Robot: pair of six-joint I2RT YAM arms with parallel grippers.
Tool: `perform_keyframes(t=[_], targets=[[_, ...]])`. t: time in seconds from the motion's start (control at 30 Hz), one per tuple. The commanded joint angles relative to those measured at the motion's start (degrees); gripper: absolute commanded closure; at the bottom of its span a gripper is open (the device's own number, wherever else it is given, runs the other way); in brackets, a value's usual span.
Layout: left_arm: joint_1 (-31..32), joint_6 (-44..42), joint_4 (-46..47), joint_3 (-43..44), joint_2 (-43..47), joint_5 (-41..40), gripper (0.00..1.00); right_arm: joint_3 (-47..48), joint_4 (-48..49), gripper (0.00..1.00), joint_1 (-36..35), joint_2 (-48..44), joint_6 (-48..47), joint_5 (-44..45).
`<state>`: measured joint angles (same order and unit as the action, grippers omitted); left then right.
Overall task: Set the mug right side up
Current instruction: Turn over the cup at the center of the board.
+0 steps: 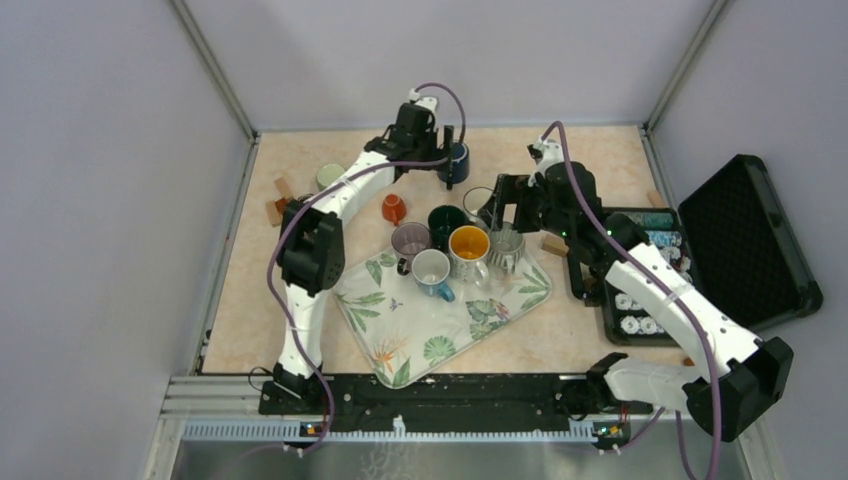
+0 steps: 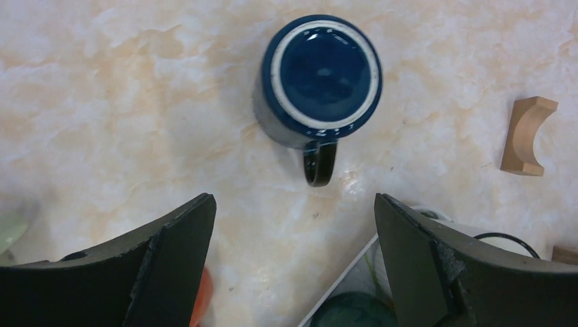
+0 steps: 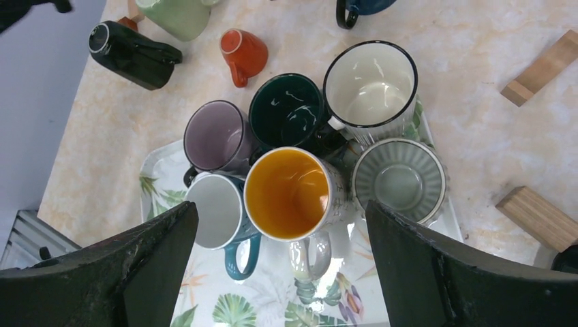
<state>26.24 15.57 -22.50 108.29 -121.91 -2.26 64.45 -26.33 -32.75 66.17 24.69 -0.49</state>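
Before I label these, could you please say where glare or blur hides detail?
Left wrist: blue mug sharp, faint glare on its upturned base. Right wrist: bright streaks inside the dark green mug. Top external: even light, soft shadows.

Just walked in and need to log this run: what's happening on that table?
The left tool hangs open above an upside-down dark blue ceramic mug standing on the marbled tabletop, not touching it. The right tool is open and empty over the mugs on the leaf-patterned tray. The mug is not yet turned.
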Motion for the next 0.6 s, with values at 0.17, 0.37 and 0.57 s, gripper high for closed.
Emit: perform_keyframes(t=[0.17,0.37,0.57], targets=[[1.8,-3.8,-1.5,10.0,-8.4,3.8,0.28,-0.5,0.2,0.07,0.6,-4.3,1.9,2.7],[2.5,-4.0,-1.8,12.8,-11.8,2.8,0.38,-0.5,0.0,0.07,0.6,-4.4,2.5,2.4],[2.6,-3.9,-1.6,16.4,-15.4,1.3,0.41,-0.7,0.0,0.07,0.6,-4.8,2.8,2.2]])
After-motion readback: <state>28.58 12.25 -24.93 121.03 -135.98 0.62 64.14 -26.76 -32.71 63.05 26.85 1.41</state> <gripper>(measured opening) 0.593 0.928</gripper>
